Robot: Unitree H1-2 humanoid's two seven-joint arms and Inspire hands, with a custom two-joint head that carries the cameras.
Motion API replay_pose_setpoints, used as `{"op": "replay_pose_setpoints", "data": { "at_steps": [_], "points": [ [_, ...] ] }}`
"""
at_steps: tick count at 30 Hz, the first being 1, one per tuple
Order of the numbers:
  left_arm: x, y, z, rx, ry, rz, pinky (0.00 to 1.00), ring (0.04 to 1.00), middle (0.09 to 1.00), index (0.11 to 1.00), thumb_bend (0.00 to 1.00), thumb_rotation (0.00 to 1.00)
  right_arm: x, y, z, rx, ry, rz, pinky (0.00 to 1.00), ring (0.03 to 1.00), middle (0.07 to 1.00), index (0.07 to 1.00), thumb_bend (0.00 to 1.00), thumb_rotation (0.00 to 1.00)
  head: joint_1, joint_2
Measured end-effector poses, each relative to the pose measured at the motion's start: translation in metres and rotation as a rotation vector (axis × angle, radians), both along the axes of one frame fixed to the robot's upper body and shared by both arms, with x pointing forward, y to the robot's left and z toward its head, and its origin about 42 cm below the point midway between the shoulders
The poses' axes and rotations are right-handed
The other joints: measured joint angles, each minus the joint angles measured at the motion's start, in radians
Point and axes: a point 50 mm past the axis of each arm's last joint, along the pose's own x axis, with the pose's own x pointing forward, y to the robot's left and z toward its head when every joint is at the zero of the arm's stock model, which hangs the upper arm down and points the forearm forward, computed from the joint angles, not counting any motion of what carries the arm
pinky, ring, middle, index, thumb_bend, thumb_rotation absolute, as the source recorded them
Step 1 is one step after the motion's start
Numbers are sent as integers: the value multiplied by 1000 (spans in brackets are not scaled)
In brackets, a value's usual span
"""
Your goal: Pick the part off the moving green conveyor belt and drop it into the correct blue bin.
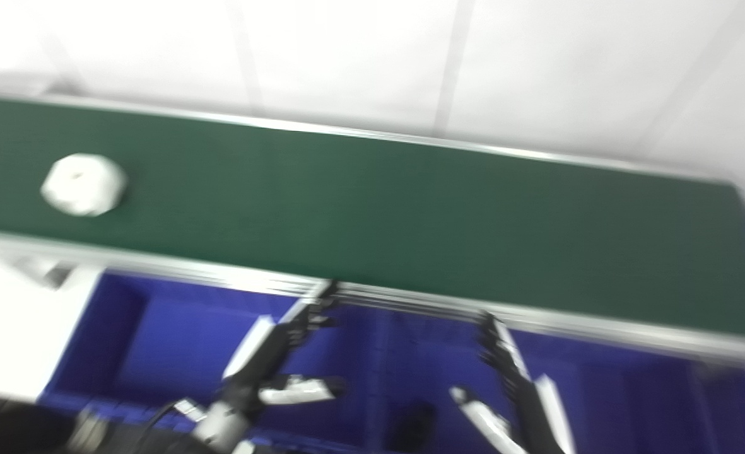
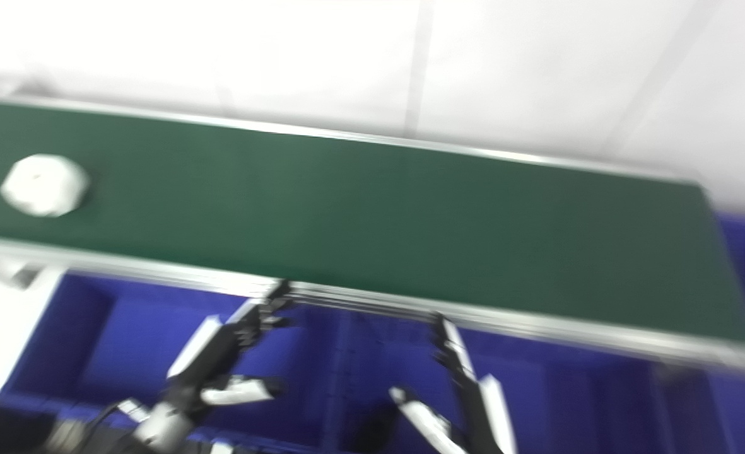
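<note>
- The left hand [image 1: 277, 359] hovers nearest, over the left blue bin [image 1: 132, 340], fingers spread apart and the thumb stuck out sideways, holding nothing.
- The right hand [image 1: 511, 391] hangs over the neighbouring blue bin [image 1: 624, 391], likewise splayed and empty, its fingertips pointing up towards the belt's near rail [image 1: 410, 302].
- Something dark lies low between the two hands, in the bin area; the blur is too heavy to tell what it is.
- The step in hand looks like waiting: neither hand is over the green conveyor belt [image 1: 410, 221], and nothing has been picked yet.
- The part [image 1: 83, 185] lies far off at the left end of the belt, well apart from both hands.
- It is a white, squat, rounded piece with faceted edges, perhaps hexagonal, with a faint dimple or hole at its top centre; motion blur hides finer detail.
- The next move likely falls to the left hand, which is closer: reach up over the rail, time the grasp to the part's travel, and close around its sides.
- Which bin is correct cannot be judged from here.
</note>
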Motion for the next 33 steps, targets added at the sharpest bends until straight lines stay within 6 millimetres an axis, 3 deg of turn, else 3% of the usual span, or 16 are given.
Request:
{"op": "replay_pose_setpoints", "data": {
  "at_steps": [11, 21, 27, 33],
  "points": [
    [2, -9, -7, 1, -3, -8, 802, 918, 959, 923, 771, 495, 4, -1, -11, -15, -5, 3, 876, 943, 967, 1000, 515, 823, -3, -52],
    [4, -8, -20, 5, 14, -11, 779, 910, 957, 918, 787, 490, 3, 1, -26, -7, 13, 13, 892, 949, 961, 1000, 475, 760, -20, -161],
    [8, -7, -26, 12, 27, -16, 760, 903, 956, 919, 797, 498, 8, 3, -29, -1, 0, 13, 865, 938, 955, 998, 457, 716, -17, -170],
    [13, -8, -25, -19, 17, -1, 751, 874, 927, 902, 793, 431, 9, 3, -29, 3, -1, 8, 858, 940, 954, 998, 461, 719, -17, -170]
  ]
}}
